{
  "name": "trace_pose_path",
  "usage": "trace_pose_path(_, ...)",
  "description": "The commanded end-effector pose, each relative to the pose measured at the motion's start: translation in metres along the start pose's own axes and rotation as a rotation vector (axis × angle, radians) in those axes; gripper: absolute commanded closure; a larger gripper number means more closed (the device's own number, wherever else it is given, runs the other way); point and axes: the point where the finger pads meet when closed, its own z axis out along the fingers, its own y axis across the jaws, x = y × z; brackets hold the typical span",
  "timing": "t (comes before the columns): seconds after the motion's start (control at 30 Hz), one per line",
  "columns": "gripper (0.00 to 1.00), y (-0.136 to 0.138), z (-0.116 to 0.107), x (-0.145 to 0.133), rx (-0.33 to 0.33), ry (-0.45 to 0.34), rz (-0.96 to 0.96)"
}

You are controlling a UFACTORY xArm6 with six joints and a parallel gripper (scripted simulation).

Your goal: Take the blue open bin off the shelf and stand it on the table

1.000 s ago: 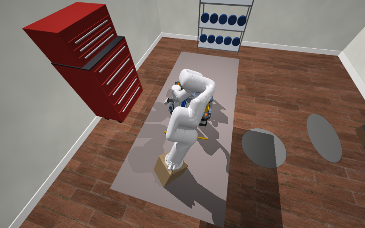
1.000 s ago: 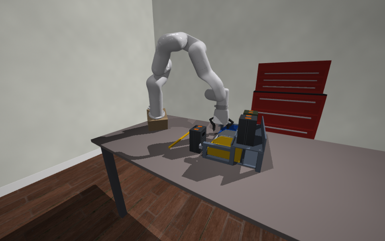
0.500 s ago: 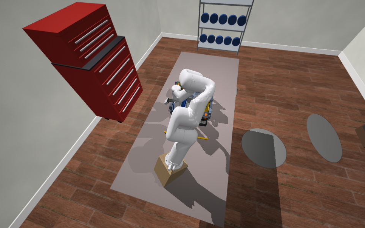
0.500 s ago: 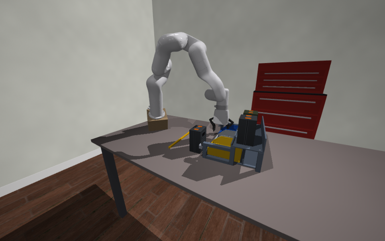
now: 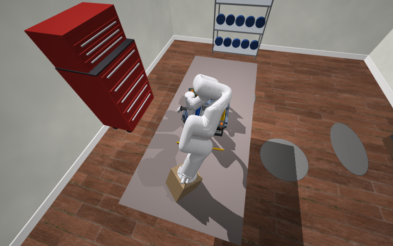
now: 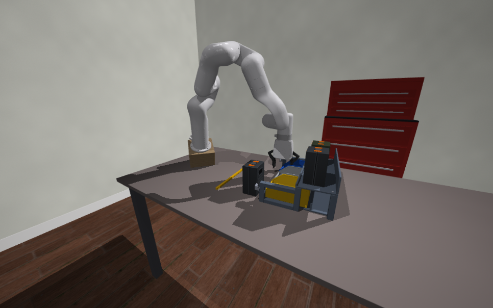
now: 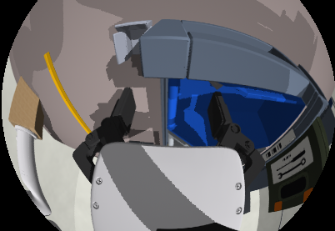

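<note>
The gripper (image 6: 284,162) (image 7: 172,98) was released, its fingers spread wide at the blue bin (image 6: 295,164) (image 7: 267,118) (one over the bin's inside, the other beyond its front). The bin sat in the slate-gray shelf (image 6: 298,197) (image 7: 229,60), away from the counter's (image 5: 228,210) (image 6: 413,237) edges. Beside the shelf, a black case (image 6: 251,179) stood upright (orange latches on top), near a yellow bar (image 6: 227,180) (image 7: 62,97) lying on the counter.

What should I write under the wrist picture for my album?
The open gripper reaches toward the blue bin.
</note>
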Motion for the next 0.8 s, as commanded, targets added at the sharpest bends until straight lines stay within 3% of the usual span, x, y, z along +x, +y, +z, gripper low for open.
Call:
trace_pose_path(0.0,0.0,0.0016,-0.0017,0.0003,-0.004,0.001,0.001)
trace_pose_path(0.4,0.0,0.0016,-0.0017,0.0003,-0.004,0.001,0.001)
trace_pose_path(0.43,1.0,0.0015,-0.0017,0.0003,-0.004,0.001,0.001)
trace_pose_path(0.77,1.0,0.0015,-0.0017,0.0003,-0.004,0.001,0.001)
